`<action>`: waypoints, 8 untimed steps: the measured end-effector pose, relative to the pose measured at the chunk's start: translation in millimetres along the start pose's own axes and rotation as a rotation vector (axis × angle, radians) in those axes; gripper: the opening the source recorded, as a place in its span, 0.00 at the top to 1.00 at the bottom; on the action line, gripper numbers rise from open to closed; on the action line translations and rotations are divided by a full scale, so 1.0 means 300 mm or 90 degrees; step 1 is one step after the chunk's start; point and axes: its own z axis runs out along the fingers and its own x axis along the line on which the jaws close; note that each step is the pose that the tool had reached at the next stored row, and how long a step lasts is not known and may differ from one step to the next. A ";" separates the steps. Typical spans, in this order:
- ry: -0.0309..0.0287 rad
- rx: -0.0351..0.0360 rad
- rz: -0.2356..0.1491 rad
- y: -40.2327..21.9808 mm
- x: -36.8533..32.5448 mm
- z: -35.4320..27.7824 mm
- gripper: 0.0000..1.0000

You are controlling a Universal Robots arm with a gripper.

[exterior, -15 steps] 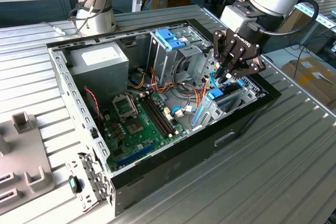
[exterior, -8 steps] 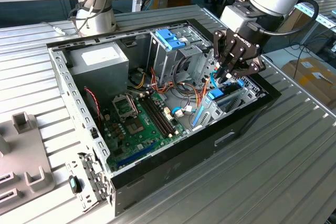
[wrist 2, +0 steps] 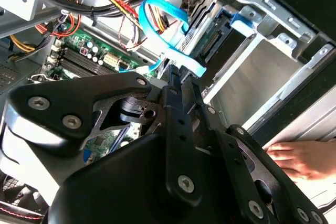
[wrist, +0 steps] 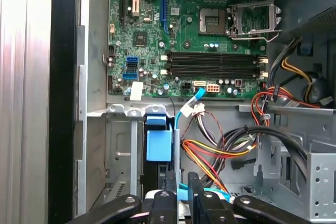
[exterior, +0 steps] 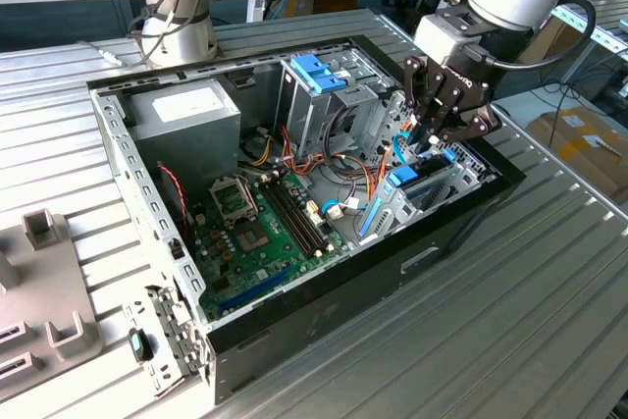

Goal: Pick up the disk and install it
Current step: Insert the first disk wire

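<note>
The black pincer, fingers pressed together, pinches a light-blue ribbon cable. Beyond it lies a green motherboard; beside it, a metal bay. A hand rests near its base.

even bright overhead light; glare on the ribbed table; near linkage soft-focused.

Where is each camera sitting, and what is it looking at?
Exterior view: off the arm, above the table, looking down into the open computer case; arm and pincer show.
First wrist view: on the arm, looking down at the green motherboard; pincer at the edge.
Second wrist view: on the arm, behind the pincer, facing the metal bay; a person's hand shows.
All three share pincer and case.
</note>
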 end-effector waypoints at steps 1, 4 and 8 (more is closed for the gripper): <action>0.0000 0.0000 0.000 -0.006 0.000 0.000 0.76; 0.0000 0.0000 0.000 -0.028 -0.001 -0.001 0.76; -0.0001 0.0000 0.001 -0.062 -0.003 -0.001 0.76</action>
